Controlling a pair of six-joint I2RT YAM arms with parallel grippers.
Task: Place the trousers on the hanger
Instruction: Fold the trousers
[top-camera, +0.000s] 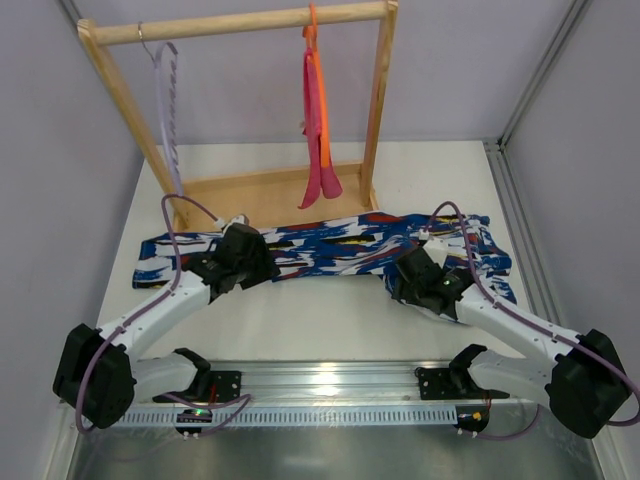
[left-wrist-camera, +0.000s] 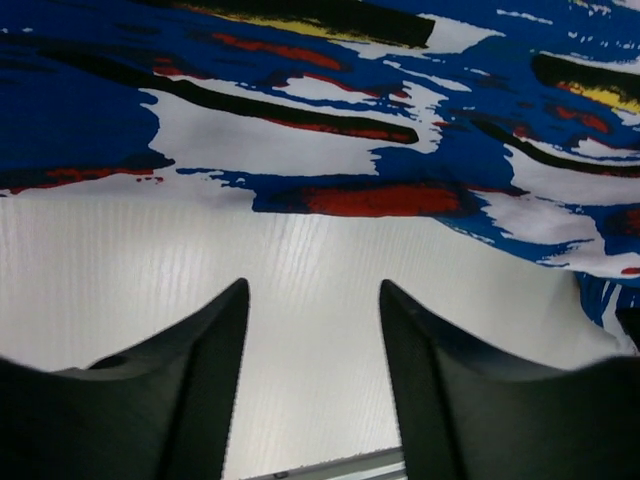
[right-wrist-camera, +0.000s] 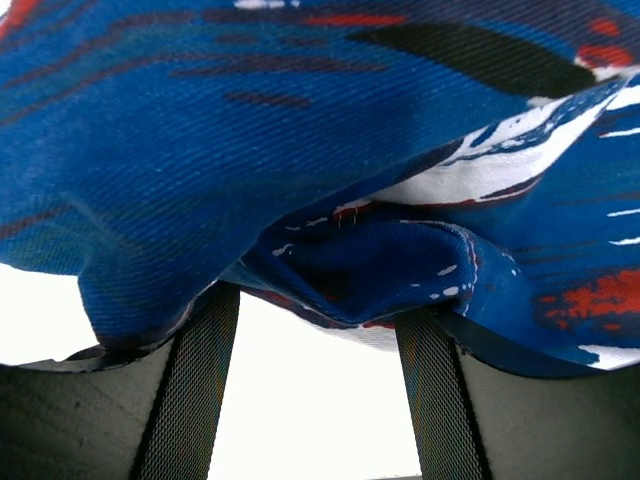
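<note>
The trousers (top-camera: 330, 245), in a blue, white, red and black print, lie spread across the table in front of the rack. The pale lilac hanger (top-camera: 168, 100) hangs from the left end of the wooden rail. My left gripper (top-camera: 232, 258) is open and empty at the trousers' near edge; in the left wrist view the trousers (left-wrist-camera: 330, 130) lie just beyond the fingertips (left-wrist-camera: 232, 300). My right gripper (top-camera: 415, 268) is open, and the trousers' edge (right-wrist-camera: 330, 180) drapes over its fingers (right-wrist-camera: 205, 360), folded between them.
A wooden rack (top-camera: 245, 22) with a wooden base (top-camera: 270, 195) stands at the back. An orange hanger with a pink cloth (top-camera: 318, 120) hangs right of centre. A metal rail (top-camera: 330, 385) runs along the near edge. Walls close in left and right.
</note>
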